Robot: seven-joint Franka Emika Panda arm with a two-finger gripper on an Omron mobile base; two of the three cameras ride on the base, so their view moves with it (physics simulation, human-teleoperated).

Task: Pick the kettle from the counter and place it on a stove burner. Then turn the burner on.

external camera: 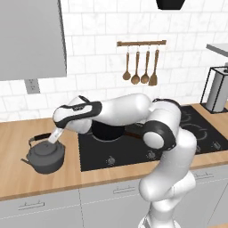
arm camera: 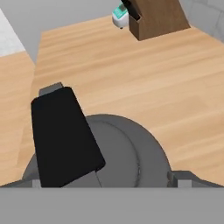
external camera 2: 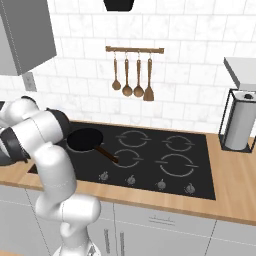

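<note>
- Sitting at the lower left of the left base view, the kettle (external camera: 45, 156) rests upright on the counter (external camera: 18, 178), its spout pointing toward the left edge of the frame and its arched handle with the black sleeve rising over the lid.
- In the hand view the kettle's black sleeve fills the lower left as a dark slab, with the grey domed body (arm camera: 127, 153) spreading below and to the right of it.
- The gripper (external camera: 54, 136) hangs just above the kettle handle in the left base view; its fingers stand spread wide, and nothing is clamped between them.
- In the hand view the two finger tips (arm camera: 181, 179) show low at either side of the kettle body, well apart.
- Just right of the kettle in the left base view lies the black glass cooktop (external camera: 133, 153), with a frying pan (external camera 2: 86, 140) on its far left part in the right base view.
- A stove burner (external camera 2: 175, 164) shows as pale rings toward the middle right of the right base view, with silver knobs (external camera 2: 161, 184) along the front edge of the glass.
- At the top of the hand view a brown wooden block (arm camera: 155, 17) stands on the wood, with a small white and teal object (arm camera: 119, 16) just beside it.
- Wooden utensils (external camera: 140, 67) hang from a rail on the white tiled wall in the upper middle of the left base view.
- A paper towel holder (external camera 2: 239, 122) stands at the right edge of the right base view.
</note>
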